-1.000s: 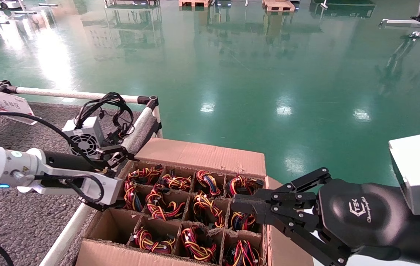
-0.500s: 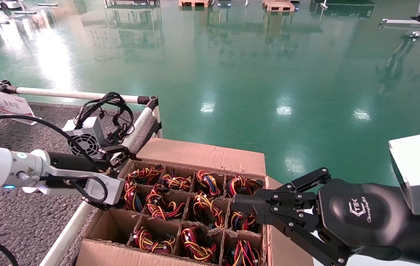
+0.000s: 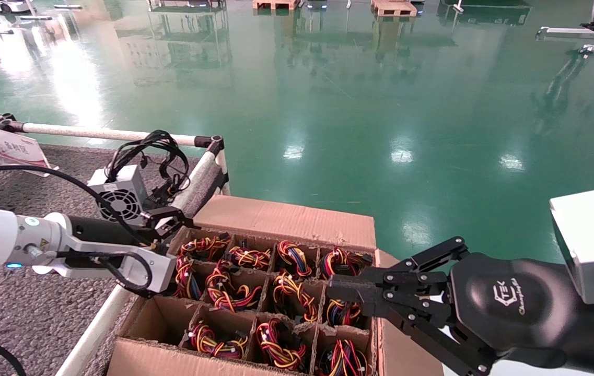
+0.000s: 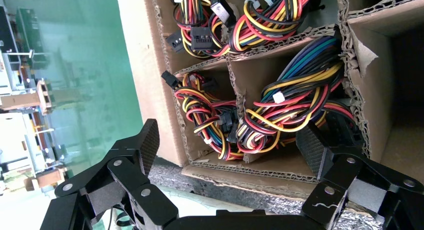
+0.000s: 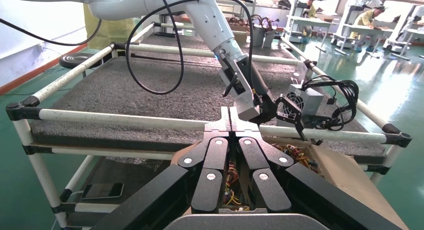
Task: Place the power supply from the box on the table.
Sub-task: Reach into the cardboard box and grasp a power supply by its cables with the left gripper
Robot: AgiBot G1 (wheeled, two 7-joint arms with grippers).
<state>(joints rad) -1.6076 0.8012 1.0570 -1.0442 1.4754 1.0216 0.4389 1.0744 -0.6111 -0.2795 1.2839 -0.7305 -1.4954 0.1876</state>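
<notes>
The box [image 3: 286, 219] is an open brown carton standing against the table [image 3: 25, 313]. Most of its divider cells hold a power supply [image 3: 231, 292], of which only the red, yellow and black wire bundle shows. My left gripper [image 3: 170, 219] hangs open at the box's far left corner, above the table rail. In the left wrist view the left gripper [image 4: 230, 150] has its fingers spread wide over the corner cells and their wire bundles [image 4: 290, 110], holding nothing. My right gripper [image 3: 334, 290] hovers shut over the box's right side; its own view shows the right gripper [image 5: 230, 112] shut and empty.
A white unit with a fan guard and black cables [image 3: 119, 196] sits on the table's corner beside the left gripper. White tube rails [image 3: 93, 134] edge the table. A label card [image 3: 14, 149] lies at the table's far left. One near-left cell [image 3: 158, 316] is empty. Green floor lies beyond.
My left arm has sunk slightly and drawn a little nearer; its gripper stays open at the box corner. The right arm has not moved.
</notes>
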